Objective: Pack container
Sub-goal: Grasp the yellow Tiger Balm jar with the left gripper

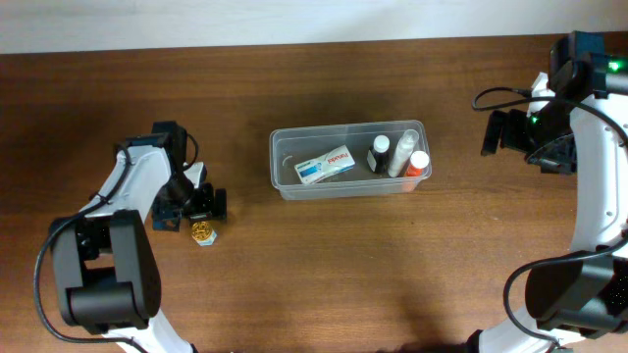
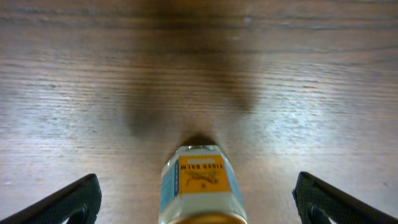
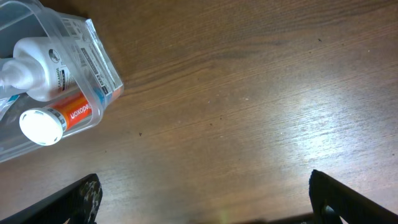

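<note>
So, hidden bits first. Left wrist view cuts the jar (image 2: pixel 199 186) off at the bottom edge, its label is soft, and only the fingertips (image 2: pixel 74 200) poke into the lower corners. Right wrist view catches just one end of the container (image 3: pixel 99 62); the rest runs out of frame top-left. Overhead, the right arm's end is a dark clump, so its jaws are unreadable from there.

Container sits mid-table (image 1: pixel 343 275), long side running left-right. Left gripper (image 1: pixel 203 210) is well apart from it, off its left end, at the jar. Jaws are spread wide, with the jar between them touching neither finger. Right gripper (image 3: pixel 204 196) is also spread wide, with only bare wood between the fingers. The container's end lies up and to the left in that view, well apart from both tips.

View differences:
- **Overhead:** the only view of the full contents. The box (image 1: pixel 326 165) lies flat near the middle. The dark bottle (image 1: pixel 379 155), white bottle (image 1: pixel 402 152) and orange bottle (image 1: pixel 419 165) are bunched at the right end.
- **Right wrist:** only the white and orange bottles, seen through the clear wall, plus a printed label on that wall.
- **Left wrist:** the only view of the jar's yellow-and-blue label; overhead it is a speck.
</note>
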Available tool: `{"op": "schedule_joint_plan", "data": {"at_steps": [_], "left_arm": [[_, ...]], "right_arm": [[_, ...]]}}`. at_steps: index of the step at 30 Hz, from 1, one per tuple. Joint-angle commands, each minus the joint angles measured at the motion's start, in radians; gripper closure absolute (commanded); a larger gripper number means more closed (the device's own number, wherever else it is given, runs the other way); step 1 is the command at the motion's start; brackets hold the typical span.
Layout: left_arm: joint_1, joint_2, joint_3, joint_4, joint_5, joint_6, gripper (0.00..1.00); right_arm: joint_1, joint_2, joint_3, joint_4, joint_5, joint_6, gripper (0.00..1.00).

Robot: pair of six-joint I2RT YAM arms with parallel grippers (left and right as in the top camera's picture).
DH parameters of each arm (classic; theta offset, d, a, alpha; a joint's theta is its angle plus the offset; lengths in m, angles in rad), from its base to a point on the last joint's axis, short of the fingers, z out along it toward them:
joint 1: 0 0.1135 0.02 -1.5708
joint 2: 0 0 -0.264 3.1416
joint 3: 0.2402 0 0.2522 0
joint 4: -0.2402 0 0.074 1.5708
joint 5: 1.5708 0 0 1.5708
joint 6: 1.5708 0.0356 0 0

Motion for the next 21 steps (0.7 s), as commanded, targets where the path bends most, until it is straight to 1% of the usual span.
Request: {"op": "schedule_joint_plan", "data": {"at_steps": [1, 3, 5, 6, 7, 9, 12, 13, 18, 21], "left_arm": [[0.000, 0.008, -0.037, 0.013, 0.011, -0.026, 0.01], [0.000, 0.008, -0.043, 0.013, 0.011, -0.026, 0.03], [0.000, 0.008, -0.044, 0.015, 0.011, -0.025, 0.11], [0.000, 0.008, -0.044, 0.016, 0.011, -0.025, 0.29], [0.000, 0.008, -0.044, 0.018, 0.011, -0.025, 0.36], [0.000, 0.008, -0.044, 0.019, 0.011, -0.025, 0.44], [0.000, 0.008, -0.044, 0.018, 0.011, -0.025, 0.52], [0.000, 0.008, -0.044, 0.018, 0.011, -0.025, 0.57], [0.000, 0.008, -0.044, 0.015, 0.011, -0.025, 0.62], [0.000, 0.008, -0.042, 0.015, 0.011, -0.025, 0.62]], "right_arm": [[0.003, -0.003, -0.003, 0.000, -0.009, -0.003, 0.02], [0.003, -0.003, -0.003, 0.000, -0.009, -0.003, 0.02], [0.003, -0.003, -0.003, 0.000, -0.009, -0.003, 0.02], [0.003, -0.003, -0.003, 0.000, -0.009, -0.003, 0.02], [0.003, -0.003, -0.003, 0.000, -0.009, -0.003, 0.02], [0.003, -0.003, -0.003, 0.000, -0.009, -0.003, 0.02], [0.003, -0.003, -0.003, 0.000, -0.009, -0.003, 0.02], [0.003, -0.003, -0.003, 0.000, -0.009, -0.003, 0.02], [0.003, -0.003, -0.003, 0.000, -0.009, -0.003, 0.02], [0.003, -0.003, -0.003, 0.000, -0.009, -0.003, 0.02]]}}
